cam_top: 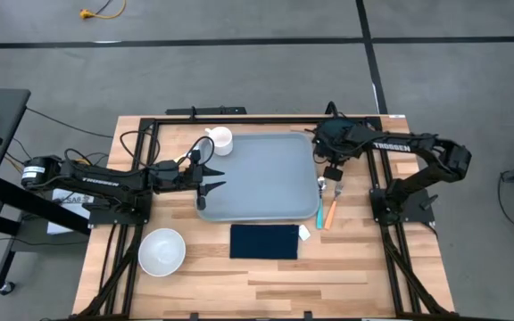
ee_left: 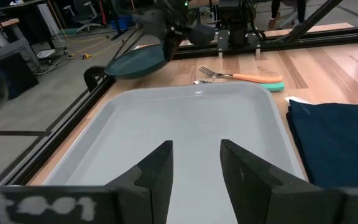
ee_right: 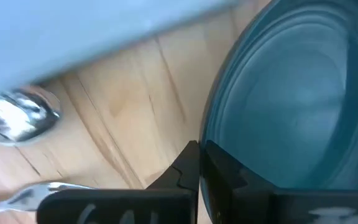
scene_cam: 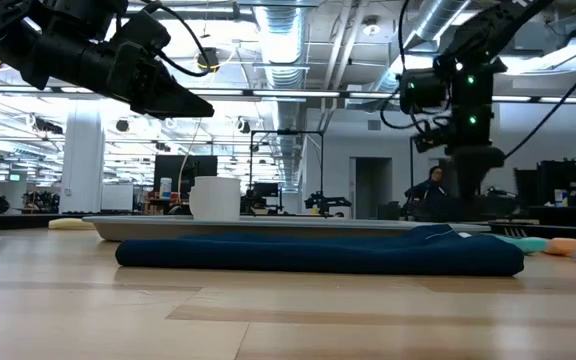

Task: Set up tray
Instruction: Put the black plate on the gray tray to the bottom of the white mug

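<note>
The light grey-blue tray (cam_top: pixel 261 178) lies flat in the middle of the table. My left gripper (cam_top: pixel 211 176) hovers open over the tray's left edge; its two fingers stand apart above the tray floor (ee_left: pixel 185 118) in the left wrist view. My right gripper (cam_top: pixel 330 159) is by the tray's far right corner, shut on a dark teal plate (ee_left: pixel 135 61). A white mug (cam_top: pixel 221 140) stands at the tray's far left corner. My right gripper holds the teal plate by its rim (ee_right: pixel 213 155), pinched between the two fingers, one on each face. The plate (ee_right: pixel 291 93) is lifted clear of the table and hangs tilted off the fingers near the tray's far right corner.
A white bowl (cam_top: pixel 161 251) sits on the table near the left front. A folded navy cloth (cam_top: pixel 264 242) lies just in front of the tray. A fork with an orange handle (cam_top: pixel 330 212) and a teal-handled utensil (cam_top: pixel 318 210) lie right of the tray. A person (scene_cam: pixel 430 190) is in the room behind.
</note>
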